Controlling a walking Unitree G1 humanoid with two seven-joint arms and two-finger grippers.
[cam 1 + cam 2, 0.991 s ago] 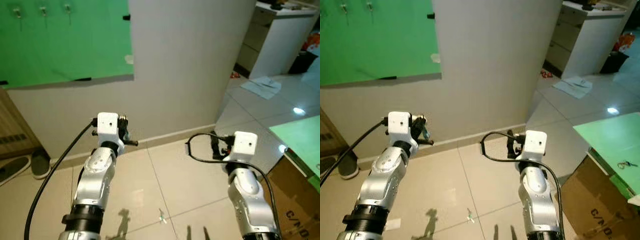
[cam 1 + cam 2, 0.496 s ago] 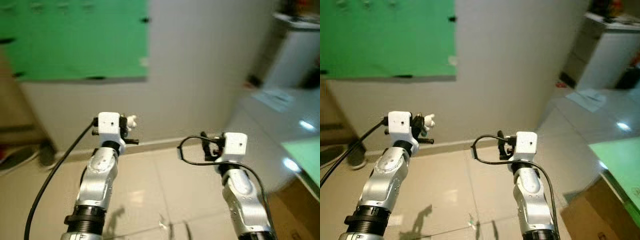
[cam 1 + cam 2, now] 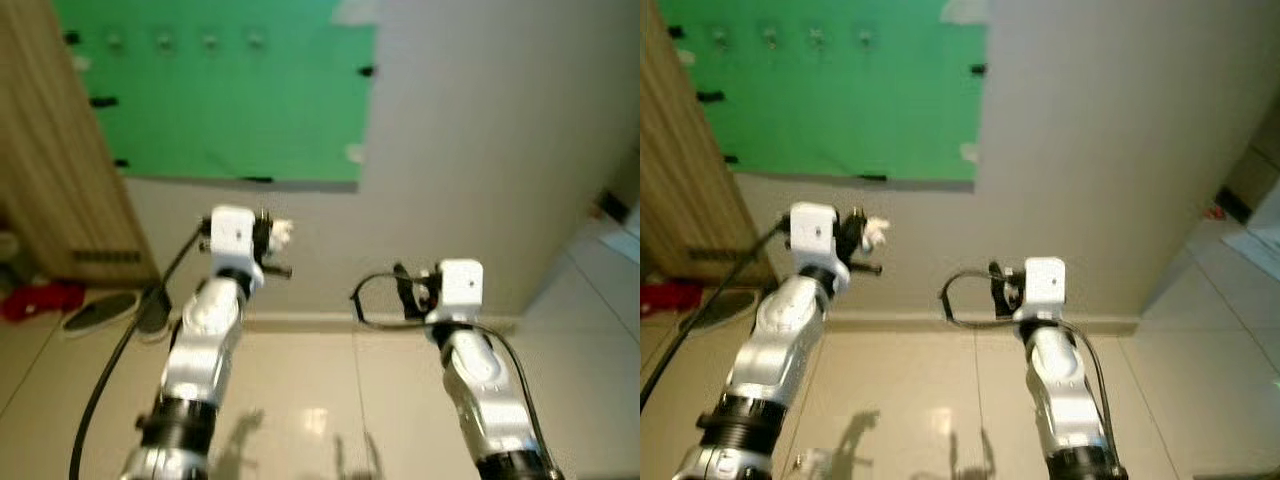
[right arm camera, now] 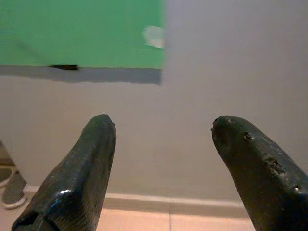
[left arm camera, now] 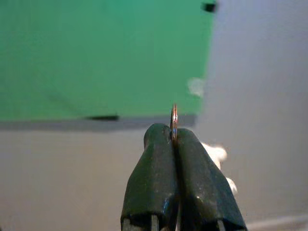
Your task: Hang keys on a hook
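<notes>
Since a second ago the head camera has swung left, bringing the green board (image 3: 230,95) with its row of hooks (image 3: 208,41) and a wooden panel (image 3: 70,190) into fuller view. Left claw (image 5: 174,139) stays raised toward the wall, fingers pressed together on the key ring (image 5: 173,119), a white charm (image 3: 282,231) beside it. Right claw (image 4: 163,130) stands spread, holding nothing.

- You've got two silver, segmented arms with black collar rings.
- White boxy wrist modules, small dark dots on them, probably screws.
- Black cable loops at each wrist.
- Fingers (image 4: 77,183) are glossy black, tapered.
</notes>
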